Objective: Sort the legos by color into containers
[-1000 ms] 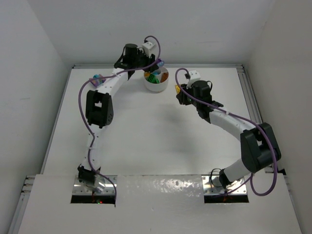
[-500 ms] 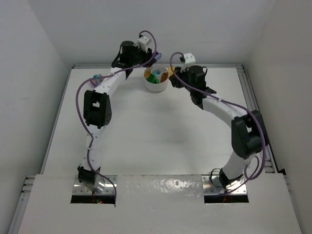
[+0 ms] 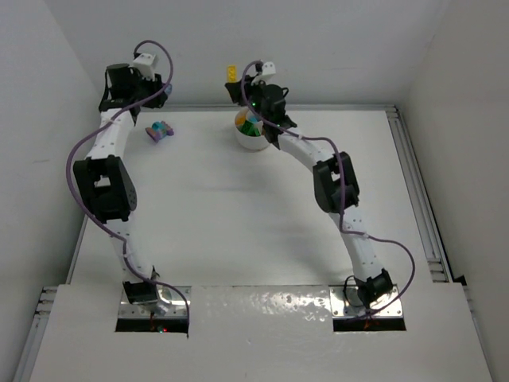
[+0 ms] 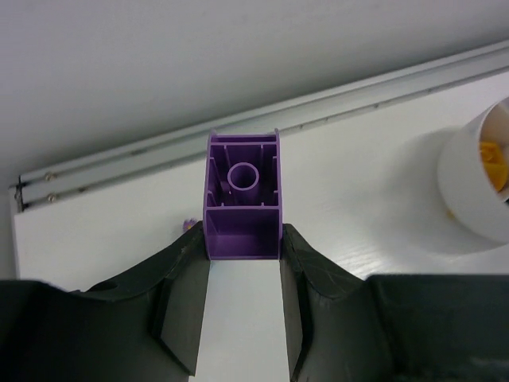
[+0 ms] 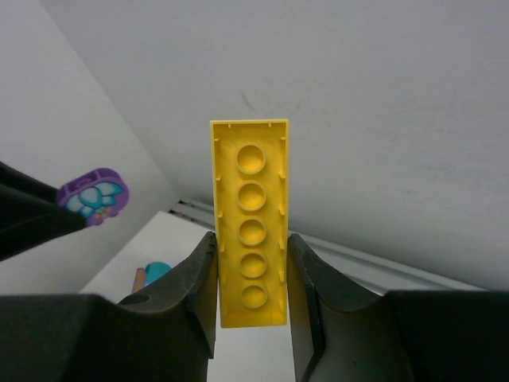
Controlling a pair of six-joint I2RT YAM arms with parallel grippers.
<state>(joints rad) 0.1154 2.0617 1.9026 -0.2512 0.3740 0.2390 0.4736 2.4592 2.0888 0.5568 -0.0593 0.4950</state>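
The round white dish stands at the back of the table with coloured legos in its compartments; its rim also shows in the left wrist view as the dish. My left gripper is at the back left corner, shut on a purple brick seen from its hollow underside. My right gripper hangs behind the dish's left side, shut on a long yellow plate, also visible as the yellow plate. A small pile of loose legos lies on the table left of the dish.
A metal rail runs along the table's back edge under the white wall. In the right wrist view a purple and teal brick shows held at the left, and a teal lego lies on the table below.
My left arm swung from beside the dish to the back left corner, carrying the purple brick. My right arm swung from right of the dish to behind it, yellow plate still held.
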